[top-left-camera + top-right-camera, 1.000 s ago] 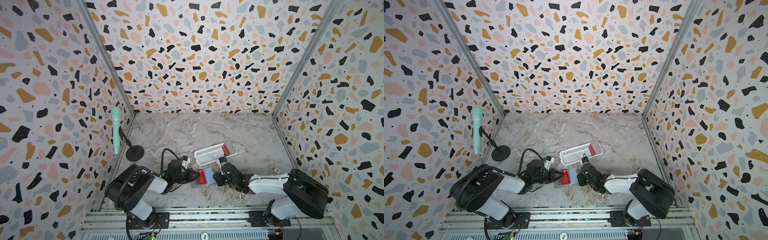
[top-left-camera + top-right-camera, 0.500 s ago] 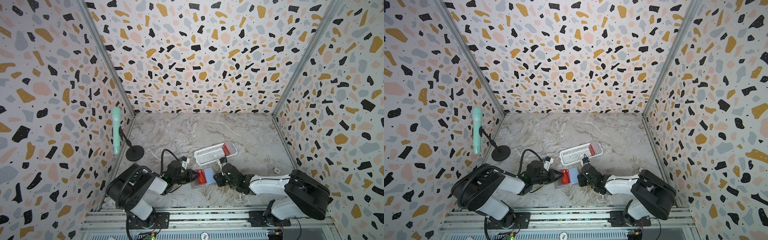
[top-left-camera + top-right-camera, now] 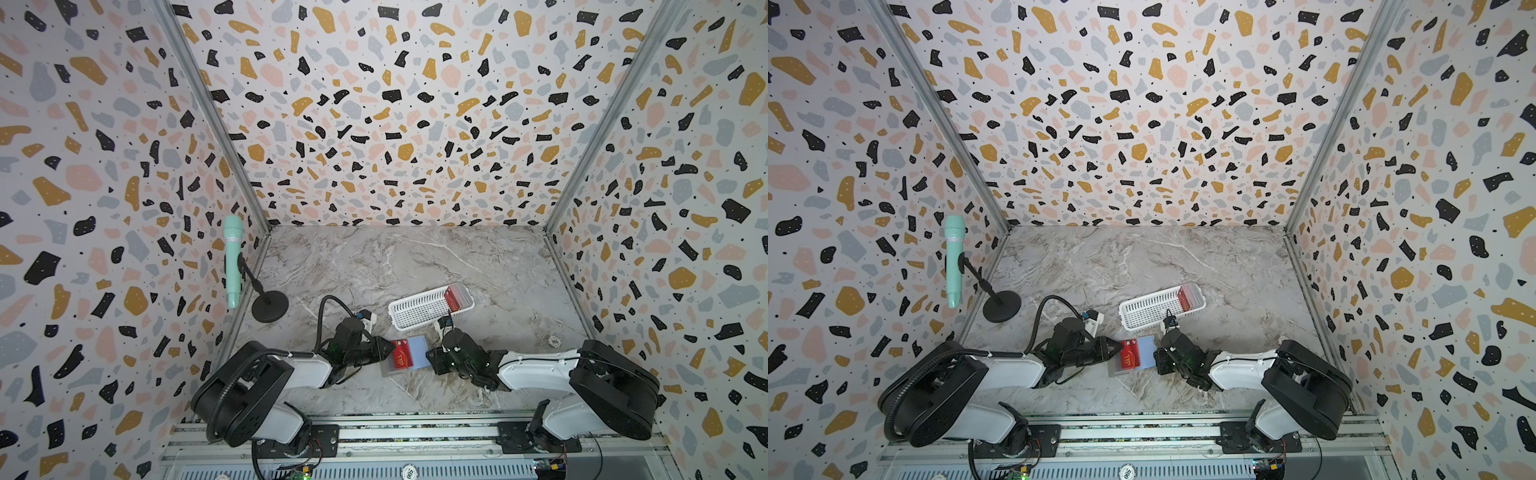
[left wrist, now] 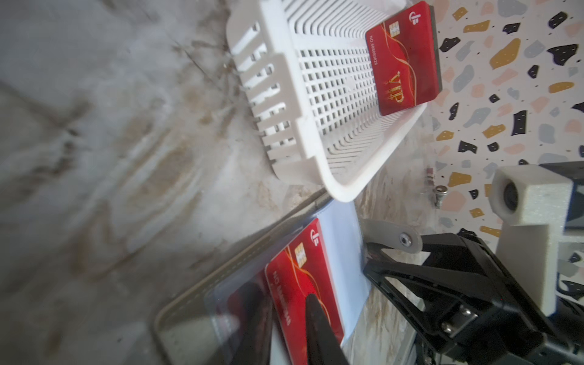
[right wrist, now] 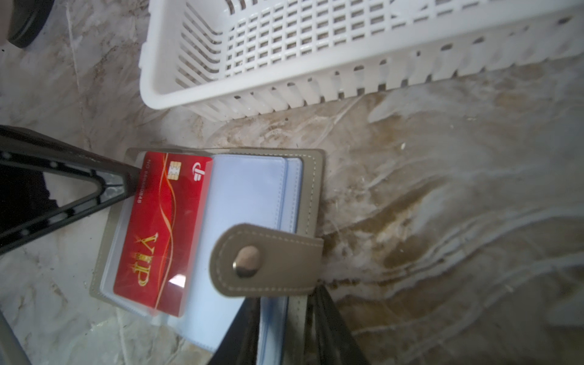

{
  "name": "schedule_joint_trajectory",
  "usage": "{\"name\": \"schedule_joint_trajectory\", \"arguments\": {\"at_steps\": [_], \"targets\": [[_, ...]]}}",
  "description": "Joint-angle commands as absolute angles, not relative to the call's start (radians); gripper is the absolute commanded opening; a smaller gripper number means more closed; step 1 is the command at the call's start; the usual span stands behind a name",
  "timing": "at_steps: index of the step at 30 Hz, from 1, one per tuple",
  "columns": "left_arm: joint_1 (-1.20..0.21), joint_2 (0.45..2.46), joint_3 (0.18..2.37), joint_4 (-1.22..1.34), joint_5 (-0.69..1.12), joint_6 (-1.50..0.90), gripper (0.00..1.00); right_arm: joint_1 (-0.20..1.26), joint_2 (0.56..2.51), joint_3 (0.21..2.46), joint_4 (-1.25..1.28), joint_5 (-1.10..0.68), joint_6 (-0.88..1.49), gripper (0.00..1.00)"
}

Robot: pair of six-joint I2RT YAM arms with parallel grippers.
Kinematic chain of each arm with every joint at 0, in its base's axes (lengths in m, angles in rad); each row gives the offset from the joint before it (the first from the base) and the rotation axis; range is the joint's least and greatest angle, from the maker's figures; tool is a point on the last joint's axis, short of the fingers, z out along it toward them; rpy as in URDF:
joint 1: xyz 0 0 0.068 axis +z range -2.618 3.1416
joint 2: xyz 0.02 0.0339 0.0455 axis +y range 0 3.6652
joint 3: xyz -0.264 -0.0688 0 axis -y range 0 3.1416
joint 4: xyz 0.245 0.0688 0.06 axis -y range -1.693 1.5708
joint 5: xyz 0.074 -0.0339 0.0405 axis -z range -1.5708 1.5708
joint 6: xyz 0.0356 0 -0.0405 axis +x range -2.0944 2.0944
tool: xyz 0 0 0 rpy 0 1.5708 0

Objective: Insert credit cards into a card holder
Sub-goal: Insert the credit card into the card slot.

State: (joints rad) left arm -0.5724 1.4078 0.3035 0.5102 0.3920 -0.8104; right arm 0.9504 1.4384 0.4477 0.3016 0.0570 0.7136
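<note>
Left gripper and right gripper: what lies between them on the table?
The open card holder with a red credit card; both top views show it.

Your right tool (image 3: 430, 360), at the edge of the flat grey-taupe card holder (image 3: 418, 352) with light blue sleeves, shifts a little toward the thin red plastic VIP card (image 3: 402, 356). Your left tool (image 3: 391, 349) loosens its jaws at that card's corner.

Gold "VIP" marks the red card (image 5: 158, 234) in the card holder (image 5: 311, 189) and the basket card (image 4: 404, 60) (numbers blurred)
</note>
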Motion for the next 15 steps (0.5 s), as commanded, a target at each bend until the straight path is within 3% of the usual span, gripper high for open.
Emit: {"name": "schedule_joint_trajectory", "arguments": {"at_steps": [1, 15], "targets": [[-0.574, 1.365, 0.314, 0.370, 0.332, -0.760, 0.25, 0.958, 1.419, 0.430, 0.244, 0.067, 0.719, 0.33], [-0.613, 1.402, 0.366, 0.379, 0.380, -0.790, 0.25, 0.966, 1.408, 0.407, 0.266, 0.069, 0.734, 0.34]]}}
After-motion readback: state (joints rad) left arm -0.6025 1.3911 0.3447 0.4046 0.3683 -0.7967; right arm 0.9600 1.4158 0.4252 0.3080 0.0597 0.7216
